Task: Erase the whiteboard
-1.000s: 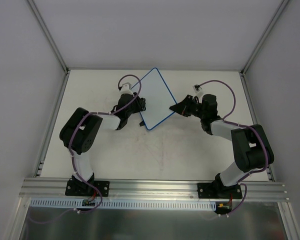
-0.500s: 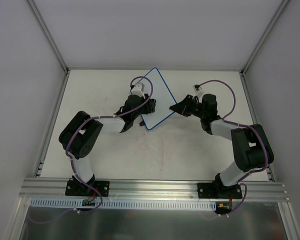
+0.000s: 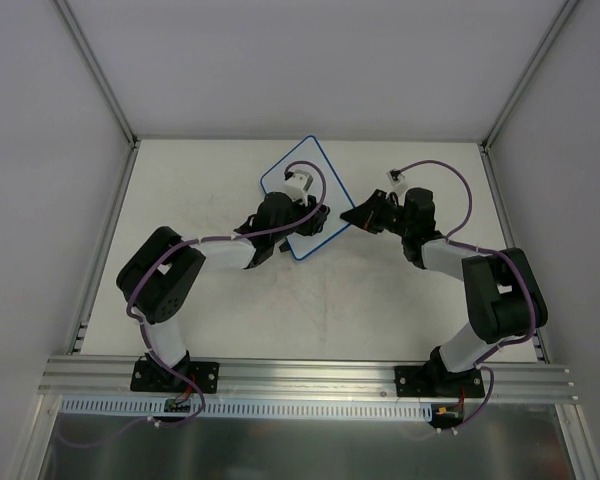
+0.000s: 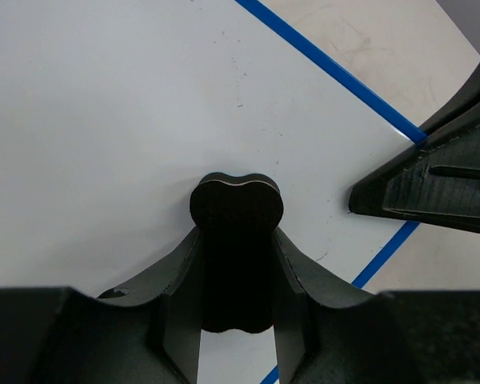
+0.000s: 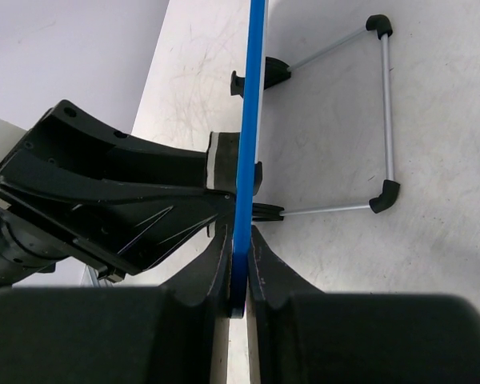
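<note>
The whiteboard [image 3: 292, 166], white with a thin blue rim, stands tilted at the table's back middle. Its face [image 4: 112, 120] fills the left wrist view and looks clean apart from tiny specks. My left gripper [image 3: 315, 222] is shut on a small black eraser [image 4: 236, 240] whose tip presses on the board face near its right rim. My right gripper [image 3: 348, 217] is shut on the board's blue edge [image 5: 246, 144], which runs edge-on between its fingers. The right gripper's fingers [image 4: 432, 176] show at the right of the left wrist view.
The board's wire stand with black feet [image 5: 384, 112] rests on the table behind the board. The white table [image 3: 320, 300] has faint scuff marks. Grey walls and metal rails enclose the table on three sides.
My left gripper has slid to the right across the board face with the eraser, from its left side to near the right rim. The right arm and board have stayed still.
</note>
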